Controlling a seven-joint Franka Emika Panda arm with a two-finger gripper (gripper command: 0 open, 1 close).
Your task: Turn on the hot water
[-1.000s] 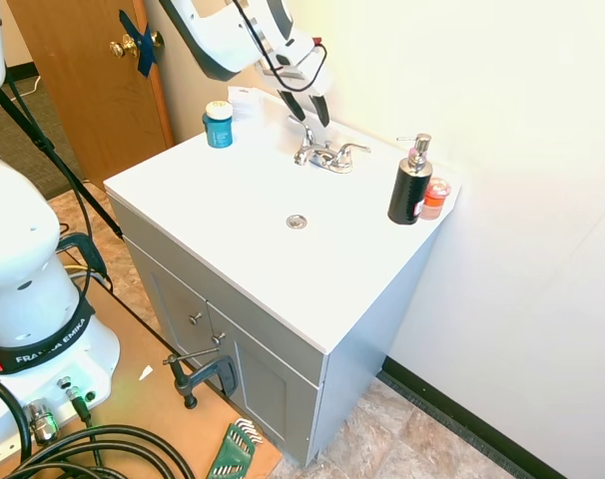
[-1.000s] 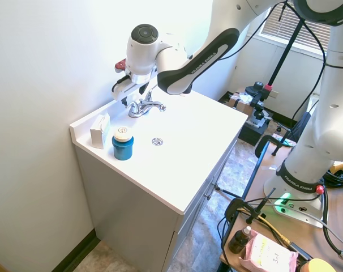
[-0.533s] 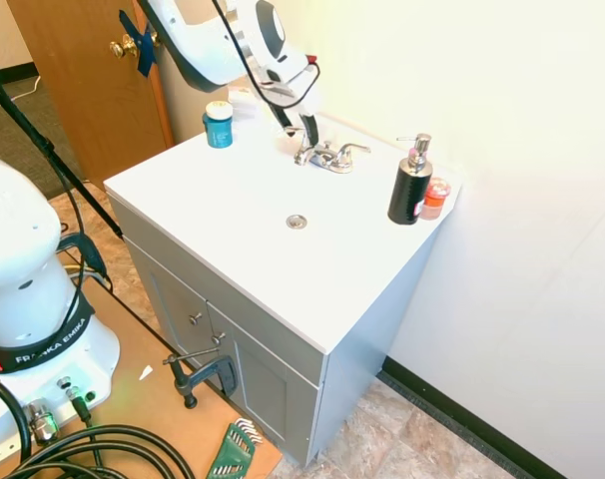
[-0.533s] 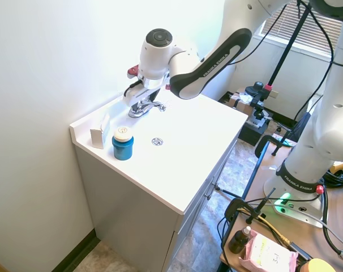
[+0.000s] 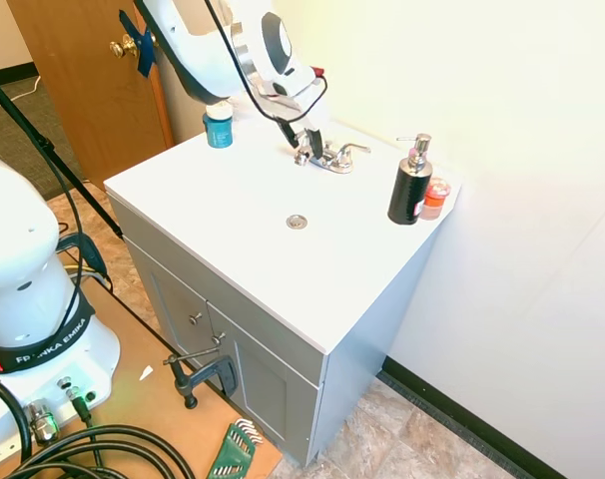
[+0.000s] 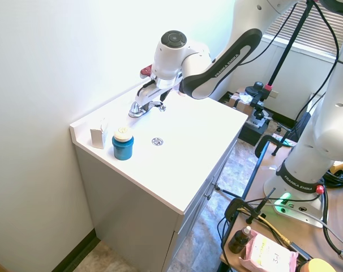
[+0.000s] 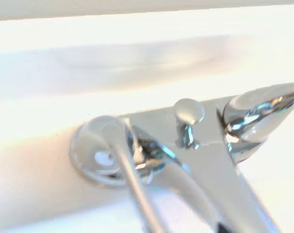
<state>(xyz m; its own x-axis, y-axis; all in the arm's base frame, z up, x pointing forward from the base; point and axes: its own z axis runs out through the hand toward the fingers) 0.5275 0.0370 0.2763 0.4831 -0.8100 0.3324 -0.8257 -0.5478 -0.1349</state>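
Fingers [image 5: 308, 140] moved down onto faucet's left lever [image 5: 304, 152], soap bottle [image 5: 410, 183] unmoved

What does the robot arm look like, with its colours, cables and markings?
The arm is glossy white with dark joint bands and round grey joint caps. It bears "FRANKA EMIKA" lettering. Black cables run along it, and a small red part sits near the dark end effector.

Bare countertop [image 5: 223, 215] ahead of faucet [image 5: 327, 157]; soap bottle [image 5: 410, 185] beside
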